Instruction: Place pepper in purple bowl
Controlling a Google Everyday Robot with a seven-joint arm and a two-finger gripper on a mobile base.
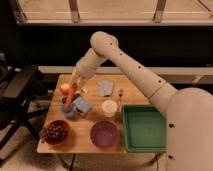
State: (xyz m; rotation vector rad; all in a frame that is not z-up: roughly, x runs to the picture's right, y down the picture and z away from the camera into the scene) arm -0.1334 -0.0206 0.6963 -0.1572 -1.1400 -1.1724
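One wooden table (80, 142); jaws around pepper (70, 98)

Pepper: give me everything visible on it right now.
The pepper is slim, tapered and orange-red, like a carrot. It hangs nearly upright, slightly tilted, with its upper end pinched in the shut claw above the table. Its lower tip points down at a blue item; I cannot tell whether they touch. A round orange fruit sits close beside it. It is not in the purple bowl, which stands nearer the table's front edge.
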